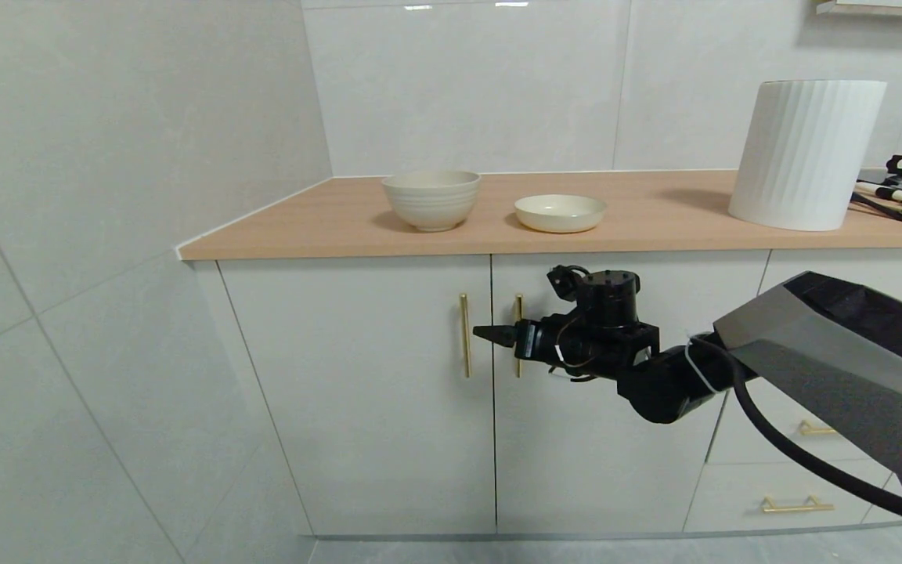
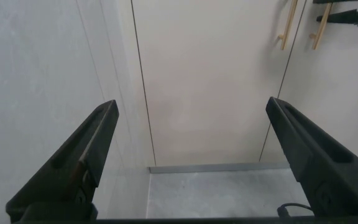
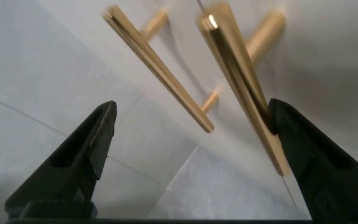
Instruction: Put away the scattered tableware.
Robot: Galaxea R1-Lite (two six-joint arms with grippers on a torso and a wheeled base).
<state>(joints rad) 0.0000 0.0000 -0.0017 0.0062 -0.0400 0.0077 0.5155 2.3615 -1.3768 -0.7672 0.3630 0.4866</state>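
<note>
On the countertop [image 1: 654, 211], the tableware to be put away is found: a ribbed bowl [image 1: 431, 200] and a shallow dish [image 1: 560, 212] are set near each other but apart, both upright. Neither is held. Taken from the right gripper [image 1: 496, 335], the bowl lies toward 11 o'clock and the dish toward 1 o'clock, with a tall white ribbed container [image 1: 807, 153] well off at 2 o'clock.

Both cabinet doors below are shut, so it is judged that storage must be opened before anything is lifted. That would explain why the gripper is placed at the handles and not over the dishes.

The right arm is stretched in from 4 o'clock, with its forearm nearly level and pointed toward 9 o'clock along the cabinet front. In the head view its tip is seen between the left door's handle [image 1: 464, 335] and the right door's handle [image 1: 518, 313]. Its jaws are spread wide. In the right wrist view both brass bars are framed between the fingers [image 3: 95, 149], and the nearer bar runs close against one of them. Whether it is touched cannot be told, and nothing is gripped yet.

The left gripper [image 2: 191, 112] is held low with its jaws also wide apart. It is aimed at the foot of the cabinet and the floor, well away from the handles, apparently kept in reserve.
</note>
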